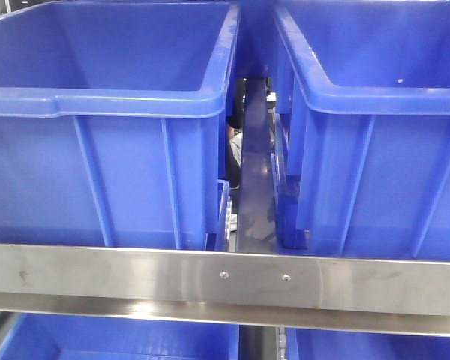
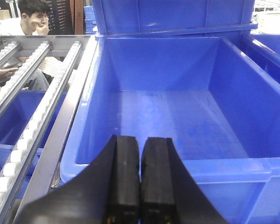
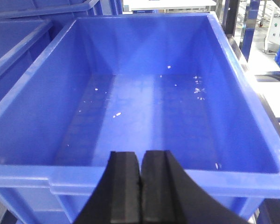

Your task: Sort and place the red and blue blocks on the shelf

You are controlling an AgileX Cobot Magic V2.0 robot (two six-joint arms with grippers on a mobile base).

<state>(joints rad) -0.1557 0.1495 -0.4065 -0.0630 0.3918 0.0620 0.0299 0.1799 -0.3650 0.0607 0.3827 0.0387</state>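
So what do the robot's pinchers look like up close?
Both look alike. The left gripper has two flat, black, blocky fingers with a matte, slightly rough face, flaring out to wider black sides lower down. The right gripper has the same two black fingers. No cables or markings show.

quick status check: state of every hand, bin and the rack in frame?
left hand: shut, holding nothing, poised at the near rim of a bin
right hand: shut, holding nothing, at the near rim of a bin
left bin: upright, no block inside
right bin: upright, only pale specks on the floor, no block
shelf rail: level, both bins behind it
red and blue blocks: not seen in any view
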